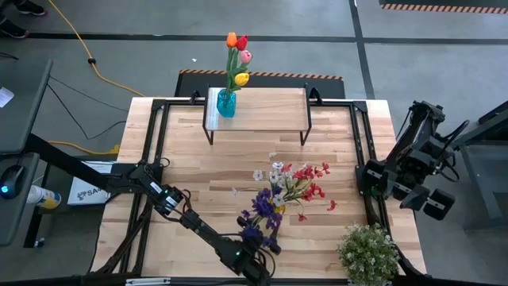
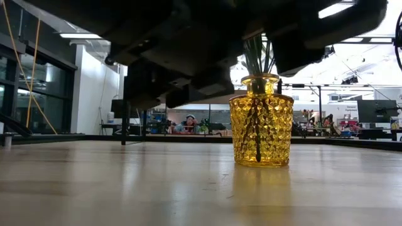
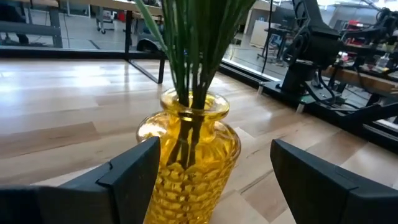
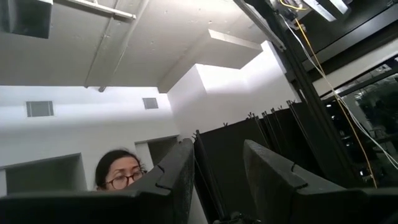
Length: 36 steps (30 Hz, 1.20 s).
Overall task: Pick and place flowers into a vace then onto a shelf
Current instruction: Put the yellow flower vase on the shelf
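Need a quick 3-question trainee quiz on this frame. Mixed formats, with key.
1. True or false: the blue vase holding the tulips stands on the shelf.
2. The left gripper's open jaws face, without touching: A) the yellow vase B) the blue vase C) nothing.
3. Fill in: the right gripper waits off the table's ___ edge.

Key: 1 true; 2 A; 3 right.

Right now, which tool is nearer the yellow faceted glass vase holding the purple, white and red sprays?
Left. The left tool stands open just short of the yellow faceted glass vase, in from the table's front edge. The right tool waits beyond the table's right edge, empty.
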Tool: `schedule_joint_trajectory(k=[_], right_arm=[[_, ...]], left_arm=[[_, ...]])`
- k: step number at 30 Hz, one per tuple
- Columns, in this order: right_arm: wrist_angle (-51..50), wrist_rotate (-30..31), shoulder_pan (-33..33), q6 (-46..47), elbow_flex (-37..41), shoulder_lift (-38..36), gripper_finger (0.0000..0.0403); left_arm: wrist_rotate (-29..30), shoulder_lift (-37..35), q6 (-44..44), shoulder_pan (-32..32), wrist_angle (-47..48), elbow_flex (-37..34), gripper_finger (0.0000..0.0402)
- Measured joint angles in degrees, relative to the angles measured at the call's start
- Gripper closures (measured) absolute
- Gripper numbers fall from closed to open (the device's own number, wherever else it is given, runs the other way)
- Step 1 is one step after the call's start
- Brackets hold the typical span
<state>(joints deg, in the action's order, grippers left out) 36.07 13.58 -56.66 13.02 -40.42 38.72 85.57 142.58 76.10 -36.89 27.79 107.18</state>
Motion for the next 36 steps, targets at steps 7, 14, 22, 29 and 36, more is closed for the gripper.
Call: schedule_joint_trajectory(k=[7, 14, 22, 29, 36], right_arm=[[-0.24, 0.00, 0.00, 0.03, 0.00, -0.02, 0.0272], [-0.26, 0.00, 0.00, 0.04, 0.00, -0.02, 0.0272], [-0.28, -0.02, -0.02, 0.48, 0.00, 0.02, 0.0272], [-0.39, -0.02, -0.02, 0.52, 0.00, 0.00, 0.0272], [-0.39, -0.02, 0.00, 0.50, 0.00, 0.00, 0.0272]], left_arm=[[0.11, -0.02, -3.93, 0.20, -2.15, 0.00, 0.0064], [0.86, -0.02, -5.47, 0.91, -2.16, 0.00, 0.0064], [0.71, -0.02, -6.01, 3.15, -2.12, 0.00, 0.0064], [0.48, -0.02, -5.99, 3.18, -1.94, 0.00, 0.0064], [-1.51, -0.09, -6.05, 4.62, -1.80, 0.04, 0.0064]])
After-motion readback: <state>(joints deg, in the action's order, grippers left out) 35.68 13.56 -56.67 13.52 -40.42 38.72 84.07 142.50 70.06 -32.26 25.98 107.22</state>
